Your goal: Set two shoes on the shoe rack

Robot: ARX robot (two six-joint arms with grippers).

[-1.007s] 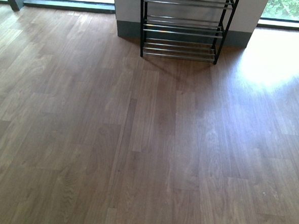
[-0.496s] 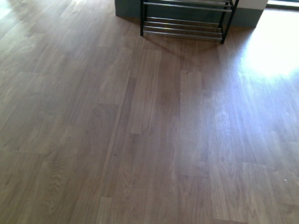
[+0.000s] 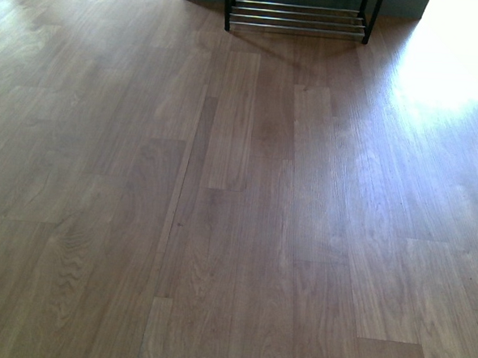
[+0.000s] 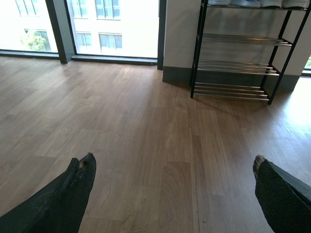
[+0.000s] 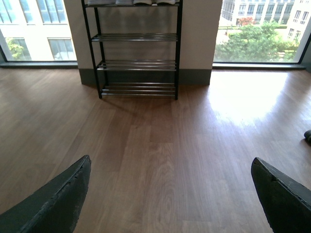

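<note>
left hand (image 4: 172, 182) spread, empty | right hand (image 5: 170, 187) spread, empty | black-framed chrome-rod shoe rack (image 5: 137, 63) against wall, far across brown wood floor (image 3: 245, 212)

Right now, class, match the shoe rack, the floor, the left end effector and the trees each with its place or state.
Things:
1 black metal shoe rack with chrome rods
2 brown wooden plank floor
3 left end effector
4 leafy green trees
Places and states:
A open, holding nothing
B outside the window
C against the pale wall
D carrying a bright sun patch
Pairs: 1-C, 2-D, 3-A, 4-B
</note>
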